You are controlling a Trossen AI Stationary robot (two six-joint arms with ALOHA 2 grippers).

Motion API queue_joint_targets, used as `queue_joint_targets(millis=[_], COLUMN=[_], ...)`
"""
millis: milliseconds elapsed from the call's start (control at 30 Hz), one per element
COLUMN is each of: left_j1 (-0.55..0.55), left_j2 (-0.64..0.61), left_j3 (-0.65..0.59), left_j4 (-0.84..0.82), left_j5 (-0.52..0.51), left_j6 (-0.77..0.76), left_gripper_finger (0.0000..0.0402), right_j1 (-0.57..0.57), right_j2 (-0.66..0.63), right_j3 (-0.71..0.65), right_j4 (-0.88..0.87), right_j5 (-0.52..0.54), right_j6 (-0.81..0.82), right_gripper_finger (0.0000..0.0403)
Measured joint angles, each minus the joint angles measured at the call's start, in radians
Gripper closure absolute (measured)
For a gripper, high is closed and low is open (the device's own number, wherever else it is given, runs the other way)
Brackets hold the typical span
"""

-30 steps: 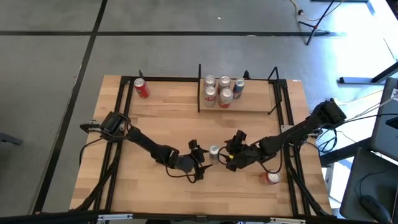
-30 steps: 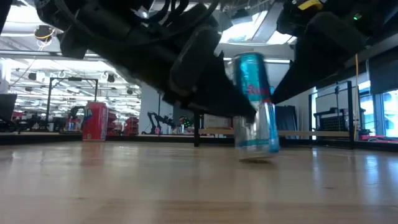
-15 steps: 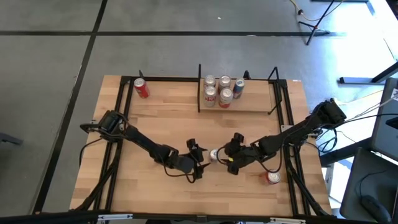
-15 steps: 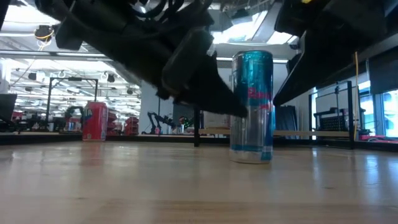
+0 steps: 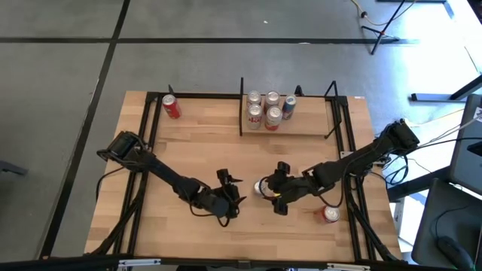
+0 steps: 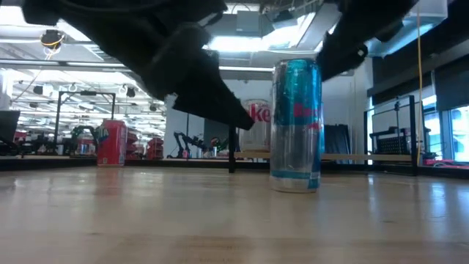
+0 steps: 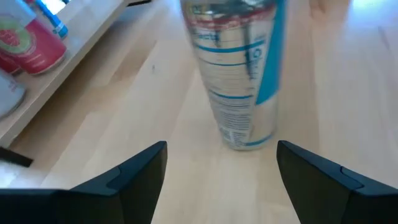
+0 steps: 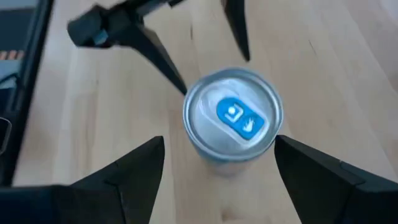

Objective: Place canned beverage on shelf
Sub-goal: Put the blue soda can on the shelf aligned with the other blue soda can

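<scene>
A silver-and-blue can [image 6: 296, 125] stands upright on the table [image 5: 188, 150] near its middle, held by neither arm. The right gripper [image 5: 276, 190] hangs over it, fingers apart either side without touching. The left gripper [image 5: 230, 193] sits just left of the can, fingers spread. The shelf [image 5: 301, 124] at the far edge holds five cans.

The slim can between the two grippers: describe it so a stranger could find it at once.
On the wooden table, look near the middle, well in front of the shelf with its cluster of cans. There a tall, slim silver-and-blue can stands upright, alone, between the open left gripper and right gripper. The nearest cans off the shelf are red.
</scene>
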State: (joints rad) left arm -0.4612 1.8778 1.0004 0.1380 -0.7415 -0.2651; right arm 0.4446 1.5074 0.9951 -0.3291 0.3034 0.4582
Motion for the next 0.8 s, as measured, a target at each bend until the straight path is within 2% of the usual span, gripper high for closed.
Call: queue_joint_targets(millis=[267, 500, 633, 700, 800], left_j1=[-0.017, -0.015, -0.015, -0.015, -0.019], left_j2=[0.001, 0.002, 0.002, 0.002, 0.002], left_j3=[0.0, 0.0, 0.0, 0.0, 0.0], left_j4=[-0.002, -0.004, -0.004, -0.004, -0.004], left_j5=[0.007, 0.007, 0.007, 0.007, 0.01], left_j6=[0.01, 0.011, 0.013, 0.013, 0.01], left_gripper_finger=[0.0113, 0.0113, 0.0113, 0.0113, 0.0113], right_j1=[0.0, 0.0, 0.0, 0.0, 0.0], right_j2=[0.046, 0.119, 0.141, 0.142, 0.139], right_j3=[-0.01, -0.011, -0.011, -0.011, -0.011], right_j4=[0.081, 0.168, 0.206, 0.215, 0.213], right_j5=[0.094, 0.114, 0.162, 0.173, 0.204], right_j6=[-0.04, -0.131, -0.159, -0.156, -0.153], right_gripper_finger=[0.0109, 0.0109, 0.011, 0.012, 0.0168])
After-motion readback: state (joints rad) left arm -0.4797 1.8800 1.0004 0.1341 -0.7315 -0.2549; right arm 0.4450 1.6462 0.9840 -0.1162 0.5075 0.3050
